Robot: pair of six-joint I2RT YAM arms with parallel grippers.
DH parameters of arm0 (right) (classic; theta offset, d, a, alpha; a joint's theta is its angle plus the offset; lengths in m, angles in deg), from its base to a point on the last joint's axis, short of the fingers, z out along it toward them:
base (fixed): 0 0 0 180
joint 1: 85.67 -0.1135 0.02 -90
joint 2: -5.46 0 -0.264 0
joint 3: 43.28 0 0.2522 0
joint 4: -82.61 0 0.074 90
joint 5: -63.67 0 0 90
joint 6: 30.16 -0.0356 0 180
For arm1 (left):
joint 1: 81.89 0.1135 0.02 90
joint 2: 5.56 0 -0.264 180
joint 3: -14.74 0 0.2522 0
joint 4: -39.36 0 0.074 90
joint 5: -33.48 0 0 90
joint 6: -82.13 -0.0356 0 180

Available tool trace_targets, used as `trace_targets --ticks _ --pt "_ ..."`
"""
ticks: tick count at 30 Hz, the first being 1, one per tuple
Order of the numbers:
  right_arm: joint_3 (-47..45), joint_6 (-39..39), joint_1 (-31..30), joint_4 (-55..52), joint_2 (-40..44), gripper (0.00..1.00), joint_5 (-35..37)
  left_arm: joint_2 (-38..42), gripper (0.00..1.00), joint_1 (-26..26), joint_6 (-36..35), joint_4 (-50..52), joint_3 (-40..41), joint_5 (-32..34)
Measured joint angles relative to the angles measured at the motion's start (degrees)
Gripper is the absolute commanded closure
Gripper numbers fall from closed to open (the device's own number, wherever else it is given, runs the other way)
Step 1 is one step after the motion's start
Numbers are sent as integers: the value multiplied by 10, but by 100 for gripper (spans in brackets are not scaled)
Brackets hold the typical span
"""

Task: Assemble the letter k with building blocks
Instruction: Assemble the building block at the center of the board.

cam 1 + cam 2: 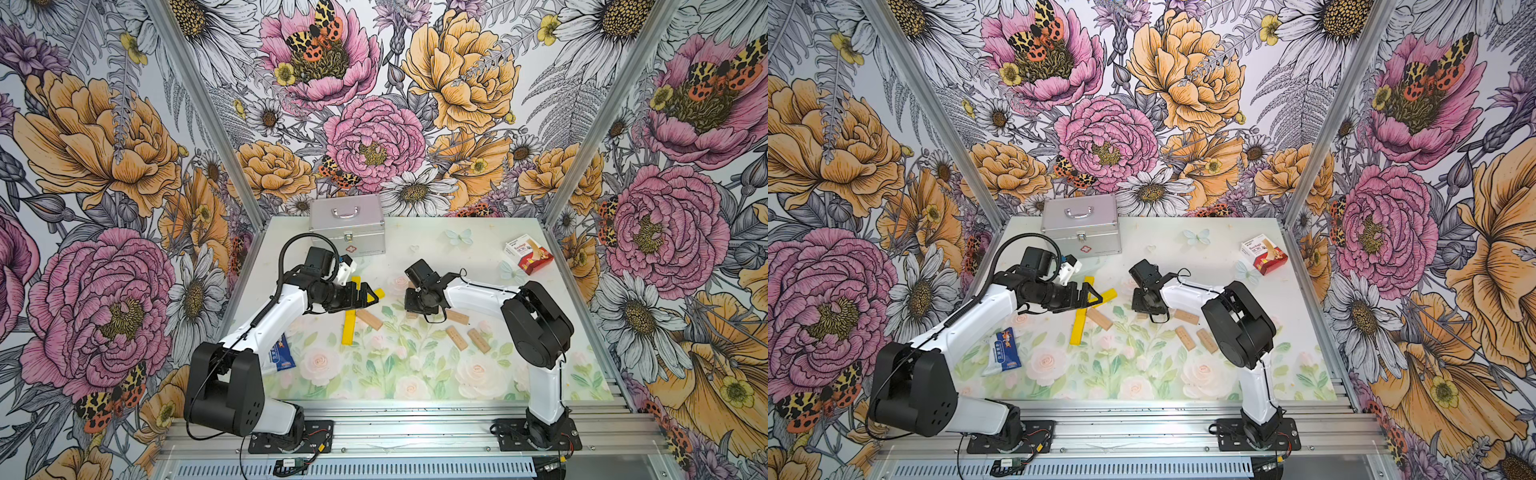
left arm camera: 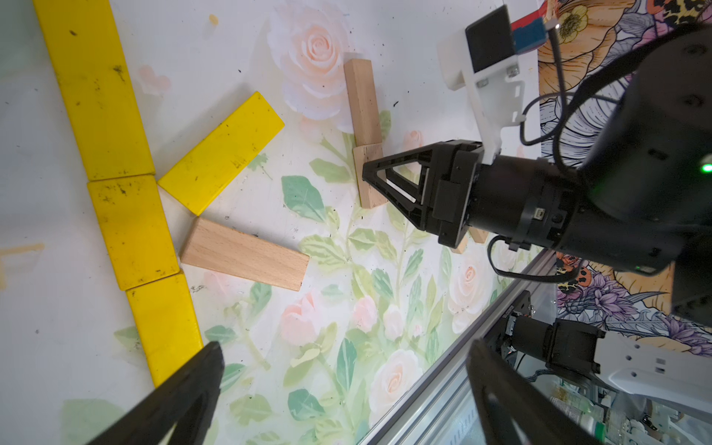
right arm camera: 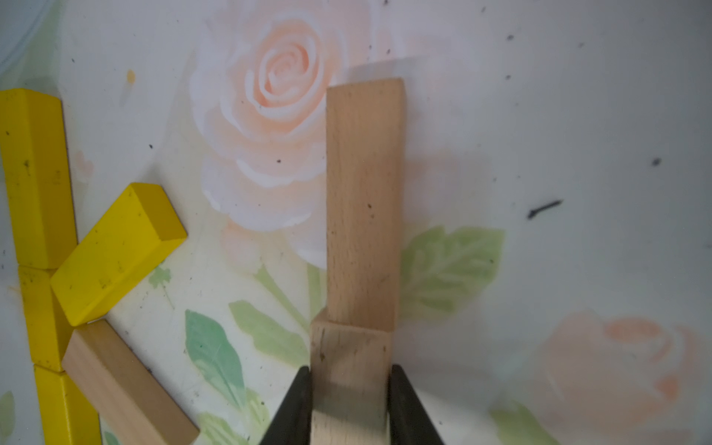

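A yellow-stemmed letter k lies flat on the mat: three yellow building blocks end to end form the stem [image 2: 133,231], with a yellow arm [image 2: 221,154] and a pale wood arm [image 2: 244,254] slanting off it. My left gripper [image 2: 345,350] hovers open over the stem's lower end [image 1: 349,328], holding nothing. To its right, my right gripper [image 3: 350,385] is shut on a pale wood block [image 3: 350,362]. That block's end meets a second wood block [image 3: 364,200] in line with it. In both top views the right wrist hides this pair.
Three loose wood blocks [image 1: 455,336] [image 1: 478,340] [image 1: 457,318] lie by the right arm. A silver case [image 1: 347,224] stands at the back, a red-and-white carton [image 1: 528,253] at the back right, and a blue-white sachet [image 1: 1003,351] near the left arm's base.
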Motion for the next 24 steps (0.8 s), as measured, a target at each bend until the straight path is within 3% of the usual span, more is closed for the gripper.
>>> trace_targets --ticks 14,24 --pt "-2 0 0 3 1 66 0 0 1 0 0 0 0 -2" --pt "-17 3 0 4 9 51 14 -7 1 0 0 0 0 -4"
